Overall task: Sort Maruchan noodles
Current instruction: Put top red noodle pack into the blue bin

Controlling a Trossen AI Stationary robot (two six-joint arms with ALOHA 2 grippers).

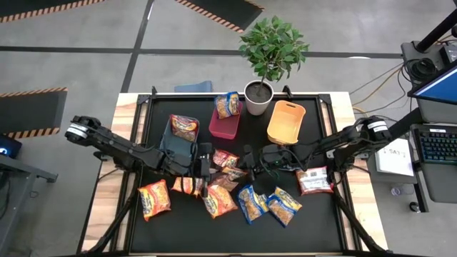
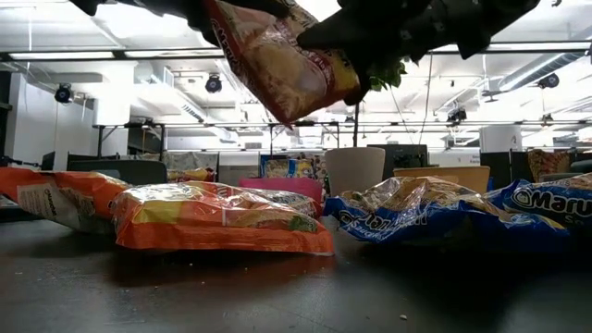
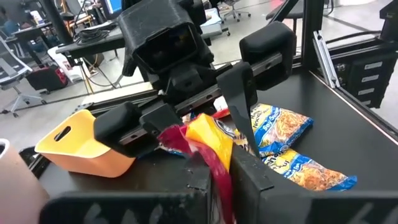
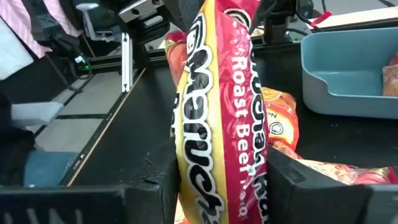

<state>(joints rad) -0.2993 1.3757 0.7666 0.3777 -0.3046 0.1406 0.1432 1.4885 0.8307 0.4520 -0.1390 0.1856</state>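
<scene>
A red-maroon Maruchan packet point(image 1: 227, 160) hangs in the air between my two grippers, above the middle of the black table top. My left gripper point(image 1: 208, 163) comes at it from the table's left and is shut on it. My right gripper point(image 1: 247, 158) comes from the right and is still open around it. In the low view the packet point(image 2: 277, 55) is tilted, high above the packets on the table. Several orange, blue and red-maroon packets lie flat on the table toward its near edge, among them an orange one point(image 1: 154, 198) and a blue one point(image 1: 251, 203). My left gripper pinches the packet's left end point(image 3: 208, 163) between its two fingers, coming about level from the table's left. The packet is lifted clear of the table. My right gripper has the packet's right end point(image 4: 217, 180) between its two open fingers, coming about level from the table's right. The packet stands on edge between the fingers, its "Roast Beef" print showing.
At the far side stand a teal bin point(image 1: 173, 145) holding an orange packet point(image 1: 184, 126), a red bin point(image 1: 225, 128) with a packet point(image 1: 228, 104) on its far rim, an orange bin point(image 1: 285, 123), and a potted plant point(image 1: 258, 96). A red-and-white packet point(image 1: 314, 180) lies at the right.
</scene>
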